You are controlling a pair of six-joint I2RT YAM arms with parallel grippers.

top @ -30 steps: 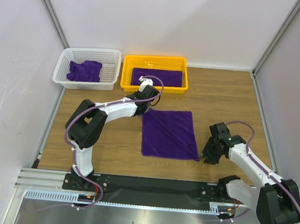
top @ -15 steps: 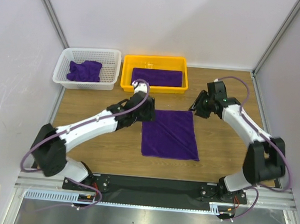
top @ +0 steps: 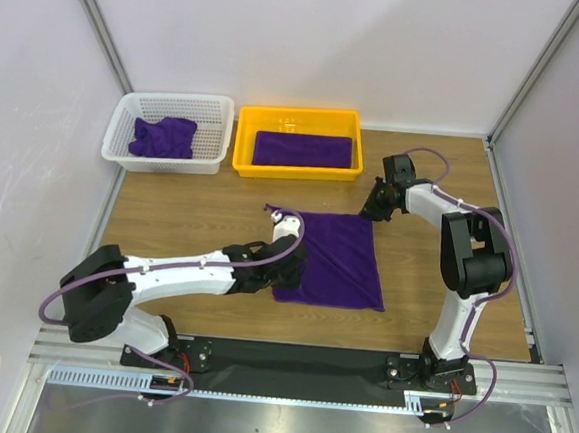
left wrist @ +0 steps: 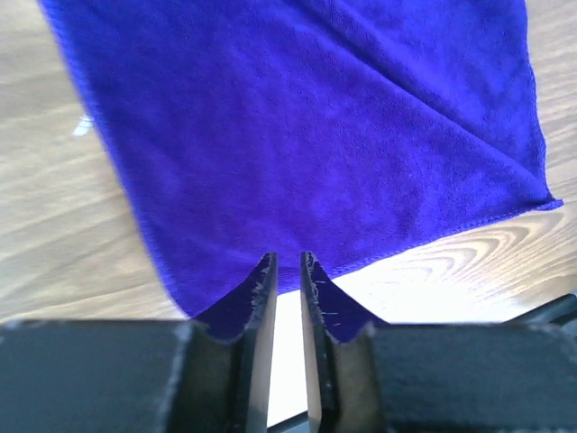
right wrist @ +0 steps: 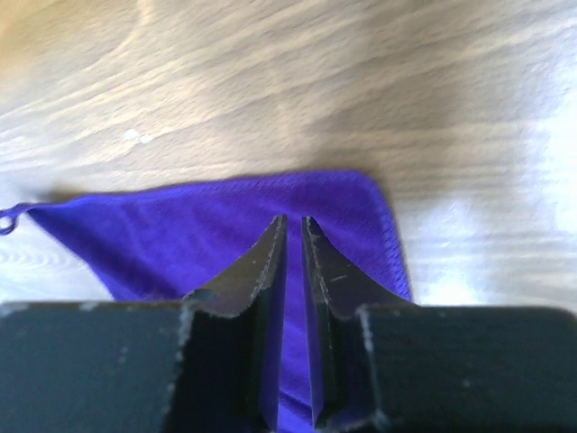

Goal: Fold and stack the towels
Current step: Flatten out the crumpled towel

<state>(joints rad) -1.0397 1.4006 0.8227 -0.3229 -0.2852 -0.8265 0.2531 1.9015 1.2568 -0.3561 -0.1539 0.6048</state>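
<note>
One purple towel [top: 336,260] lies spread flat on the wooden table. My left gripper [top: 285,271] sits low at its near-left corner. In the left wrist view the towel [left wrist: 315,117] stretches ahead of the left gripper [left wrist: 284,260]. Its jaws stand a narrow slit apart, with bare table showing in the gap. My right gripper [top: 368,213] is at the far-right corner. In the right wrist view the right gripper [right wrist: 294,221] points down onto the towel [right wrist: 180,225]. Purple cloth fills its slit, and I cannot tell whether it is pinched.
A yellow tray [top: 243,143] at the back holds a folded towel [top: 305,150]. To its left, a white basket [top: 116,133] holds a crumpled towel [top: 162,136]. White walls enclose the table on three sides, and the arm bases line the near edge.
The left gripper came from the spread towel's far-left corner down to its near-left corner. The right arm swung from the near right of the table to the far-right corner.
</note>
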